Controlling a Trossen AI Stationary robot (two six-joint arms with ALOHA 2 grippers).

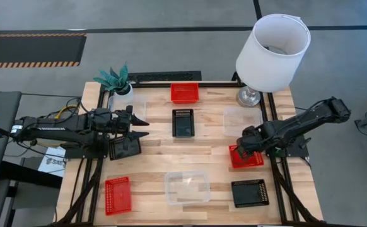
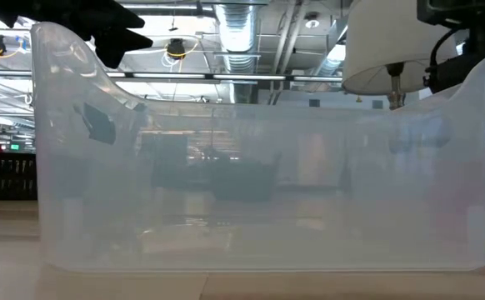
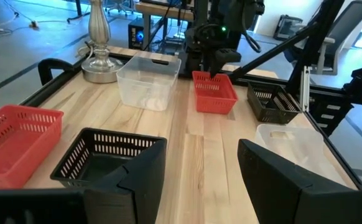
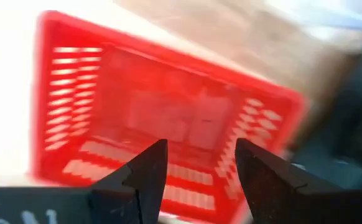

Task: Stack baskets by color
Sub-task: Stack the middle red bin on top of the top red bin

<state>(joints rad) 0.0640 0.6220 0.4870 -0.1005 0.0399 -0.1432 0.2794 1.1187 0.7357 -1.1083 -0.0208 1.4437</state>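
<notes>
Several baskets sit flat on the wooden table: red ones (image 1: 185, 93) (image 1: 118, 195) (image 1: 250, 157), black ones (image 1: 183, 123) (image 1: 250, 192) (image 1: 125, 148) and clear ones (image 1: 187, 187) (image 1: 241, 120) (image 1: 128, 104). My right gripper (image 1: 239, 151) points down, open, over the right-hand red basket (image 4: 168, 112); its fingers are both over the basket's inside. My left gripper (image 1: 147, 127) hangs open and level above the table's left side, over a black basket, holding nothing (image 3: 203, 168). My right gripper comes from above over the red basket's inside, with no end wall between its fingers. I cannot tell whether the fingers touch it. The basket rests flat on the table.
A lamp with a white shade (image 1: 273, 44) and metal foot (image 1: 250, 96) stands at the far right corner. A small potted plant (image 1: 117, 81) stands at the far left. The near clear basket (image 2: 251, 167) fills the low view. Bare wood lies between the baskets.
</notes>
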